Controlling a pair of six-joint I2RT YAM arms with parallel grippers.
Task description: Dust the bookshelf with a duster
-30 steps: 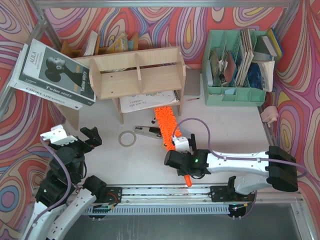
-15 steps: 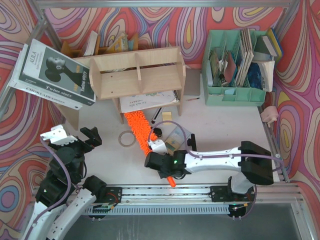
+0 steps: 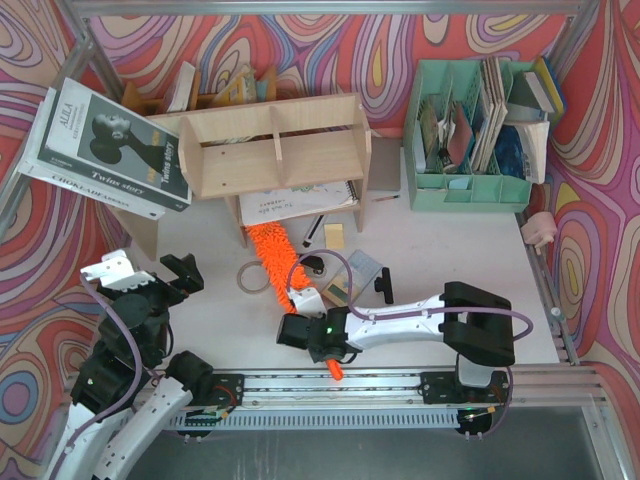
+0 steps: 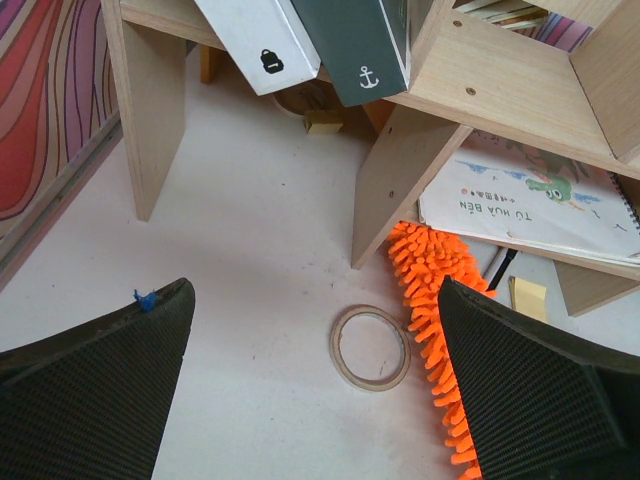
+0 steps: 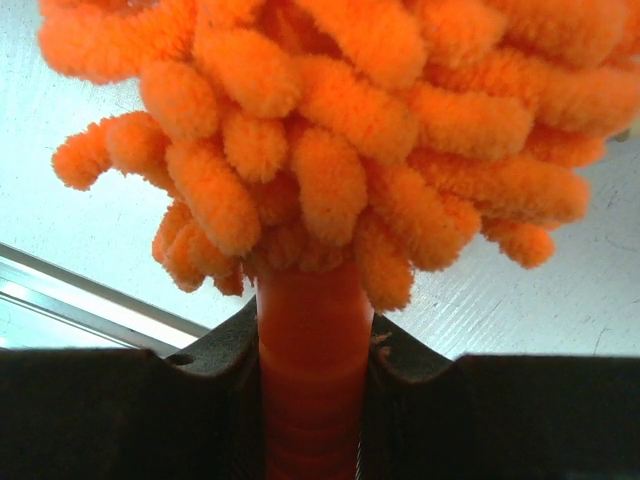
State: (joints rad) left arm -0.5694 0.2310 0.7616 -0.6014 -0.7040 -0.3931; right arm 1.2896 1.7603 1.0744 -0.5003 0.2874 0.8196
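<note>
The right pincer (image 5: pixel 313 352) clenches the duster (image 3: pixel 275 256) handle, aiming its head under the bookshelf (image 3: pixel 276 150). The left pincer (image 3: pixel 148 274) gapes, idle.

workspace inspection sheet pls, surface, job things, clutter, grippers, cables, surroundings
surface: white table, lightly scuffed
job's things: bookshelf upright at the back; orange duster slanting over the table, tip by a shelf leg
clutter: tape ring, notebook under the shelf, green organiser, leaning books
grippers: right gripper shut on the duster's handle; left gripper open, holding nothing
cables: purple cable looping above the right arm
surroundings: swirl-patterned walls
</note>
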